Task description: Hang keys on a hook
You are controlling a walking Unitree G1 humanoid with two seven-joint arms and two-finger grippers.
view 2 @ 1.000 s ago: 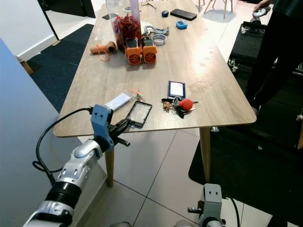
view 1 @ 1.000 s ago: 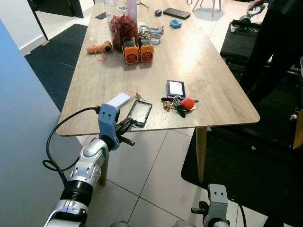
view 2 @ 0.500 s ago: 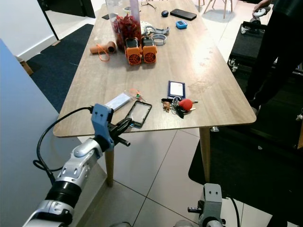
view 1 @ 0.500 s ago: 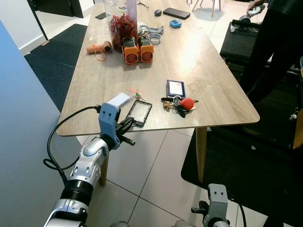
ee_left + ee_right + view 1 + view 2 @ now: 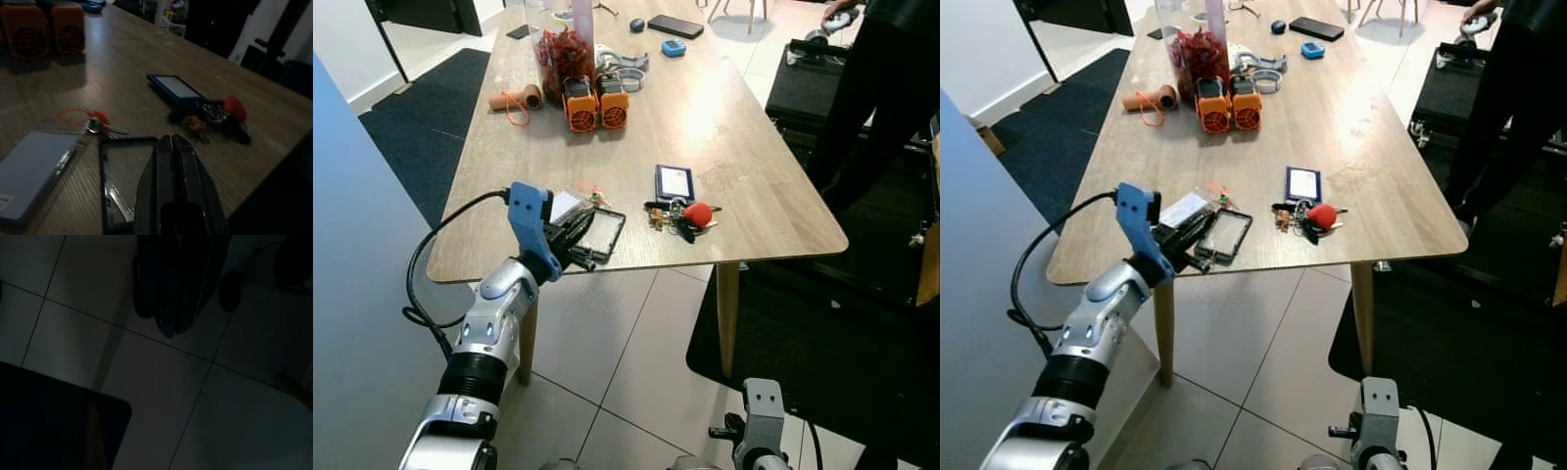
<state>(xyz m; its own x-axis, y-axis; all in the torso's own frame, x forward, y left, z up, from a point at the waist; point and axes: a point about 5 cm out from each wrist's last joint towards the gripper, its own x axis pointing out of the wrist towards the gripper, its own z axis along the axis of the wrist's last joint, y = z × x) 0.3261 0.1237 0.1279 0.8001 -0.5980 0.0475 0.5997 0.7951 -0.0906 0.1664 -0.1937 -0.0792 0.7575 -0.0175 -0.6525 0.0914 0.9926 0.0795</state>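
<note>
I see the left gripper (image 5: 579,235) raised over the near left part of the wooden table (image 5: 734,147), its two black fingers (image 5: 168,161) pressed together and holding nothing. The fingertips hover above a clear black-framed case (image 5: 600,233), with a flat pale card pouch (image 5: 36,169) just to its left. The keys (image 5: 683,217), a dark bunch with a red fob, lie to the right of the case near the table's front edge, touching the near end of a blue card holder (image 5: 674,182). Farther along the table stand two orange blocks (image 5: 597,103) and a jar of red things (image 5: 566,54). The right gripper (image 5: 171,328) hangs low over the tiled floor (image 5: 617,352); that view is dark, but its fingers look closed and empty. A person in black (image 5: 881,88) stands at the far right.
</note>
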